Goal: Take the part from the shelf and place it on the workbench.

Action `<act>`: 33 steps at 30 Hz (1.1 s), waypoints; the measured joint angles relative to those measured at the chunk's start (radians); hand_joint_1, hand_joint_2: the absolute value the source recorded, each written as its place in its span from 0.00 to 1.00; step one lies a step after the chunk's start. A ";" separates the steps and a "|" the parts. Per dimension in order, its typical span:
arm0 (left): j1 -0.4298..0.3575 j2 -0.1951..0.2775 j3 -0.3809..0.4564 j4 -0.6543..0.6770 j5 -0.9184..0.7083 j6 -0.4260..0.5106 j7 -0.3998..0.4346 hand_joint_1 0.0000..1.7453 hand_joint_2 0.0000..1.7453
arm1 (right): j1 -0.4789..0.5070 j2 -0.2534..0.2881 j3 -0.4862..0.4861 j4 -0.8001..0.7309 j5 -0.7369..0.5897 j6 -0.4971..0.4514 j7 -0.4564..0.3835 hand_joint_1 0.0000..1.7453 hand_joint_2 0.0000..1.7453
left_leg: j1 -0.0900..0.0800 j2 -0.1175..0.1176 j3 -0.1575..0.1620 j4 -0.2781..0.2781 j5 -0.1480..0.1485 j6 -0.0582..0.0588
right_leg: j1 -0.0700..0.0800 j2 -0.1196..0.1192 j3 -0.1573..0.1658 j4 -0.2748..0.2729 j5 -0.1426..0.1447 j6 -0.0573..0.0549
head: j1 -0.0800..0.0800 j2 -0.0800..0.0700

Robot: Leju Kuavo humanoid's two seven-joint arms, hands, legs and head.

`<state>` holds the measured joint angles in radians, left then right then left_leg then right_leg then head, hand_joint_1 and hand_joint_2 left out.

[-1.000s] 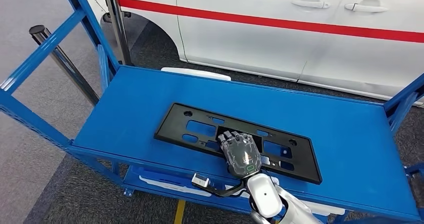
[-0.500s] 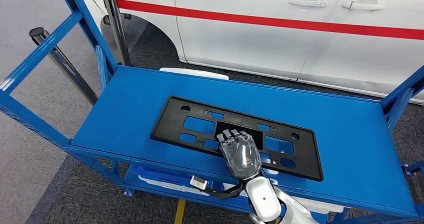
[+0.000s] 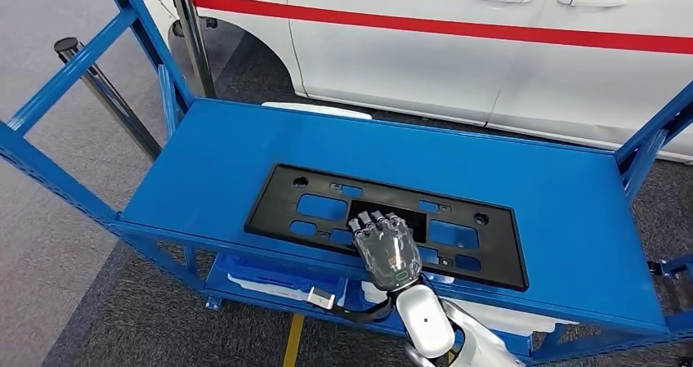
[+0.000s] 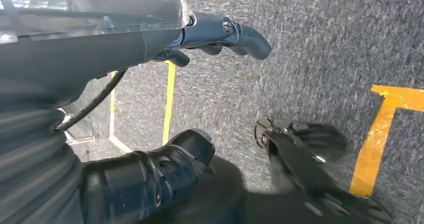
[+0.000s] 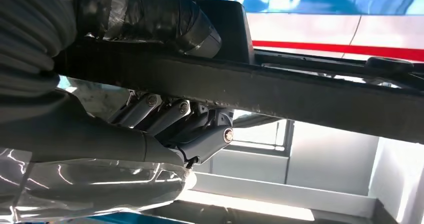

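Gripping the near edge of the black part (image 3: 384,224), right hand (image 3: 386,250) with fingers over the top and thumb beneath, as seen in the right wrist view (image 5: 150,79). Part held above the blue shelf (image 3: 564,212). Left hand (image 4: 150,109) hanging over grey floor, fingers apart, holding nothing. No legible writing anywhere.
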<state>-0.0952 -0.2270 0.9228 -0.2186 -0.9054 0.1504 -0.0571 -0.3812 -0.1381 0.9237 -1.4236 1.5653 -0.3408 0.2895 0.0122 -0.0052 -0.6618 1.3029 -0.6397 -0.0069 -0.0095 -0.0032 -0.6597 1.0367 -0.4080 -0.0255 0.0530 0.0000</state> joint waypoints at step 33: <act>-0.034 -0.003 0.000 -0.002 0.001 -0.016 0.004 0.00 1.00 | -0.051 -0.001 0.045 0.040 0.001 0.032 0.008 0.95 1.00 | -0.020 0.007 0.207 -0.319 0.098 0.027 | 0.012 -0.003 -0.022 -0.008 0.046 0.009 | -0.001 0.000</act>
<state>-0.1291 -0.2300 0.9224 -0.2202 -0.9049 0.1349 -0.0530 -0.4324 -0.1390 0.9689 -1.3838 1.5667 -0.3086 0.2979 -0.0079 0.0014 -0.4547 0.9837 -0.5412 0.0202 0.0026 -0.0065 -0.6814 1.0288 -0.3623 -0.0170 0.0524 0.0000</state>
